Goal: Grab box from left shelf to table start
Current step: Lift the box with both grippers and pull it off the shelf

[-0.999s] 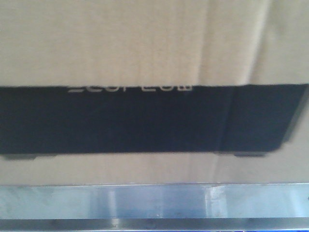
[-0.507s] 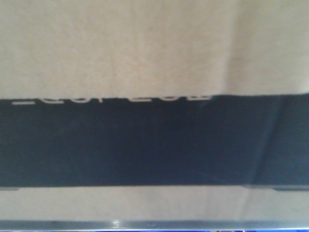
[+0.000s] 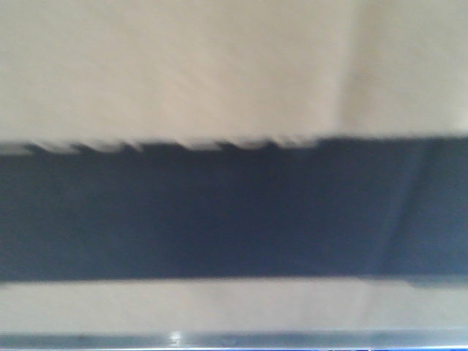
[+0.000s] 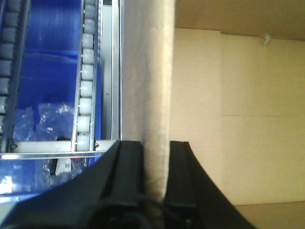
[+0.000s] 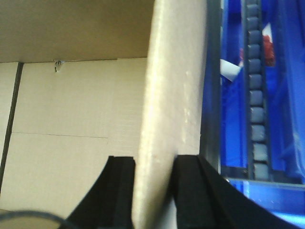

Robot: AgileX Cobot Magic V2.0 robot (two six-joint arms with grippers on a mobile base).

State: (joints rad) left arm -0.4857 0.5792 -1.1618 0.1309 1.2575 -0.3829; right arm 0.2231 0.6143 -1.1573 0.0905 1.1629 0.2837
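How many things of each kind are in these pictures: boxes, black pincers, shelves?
1 cardboard box
2 black pincers: left pincer and right pincer, each shut on a wall of the box
1 shelf with blue parts and rollers
Total: 4

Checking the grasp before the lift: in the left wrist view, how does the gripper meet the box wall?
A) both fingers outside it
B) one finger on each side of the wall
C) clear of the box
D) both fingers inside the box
B: the left gripper has its fingers flanking the box wall, one on the left shelf side, one inside.
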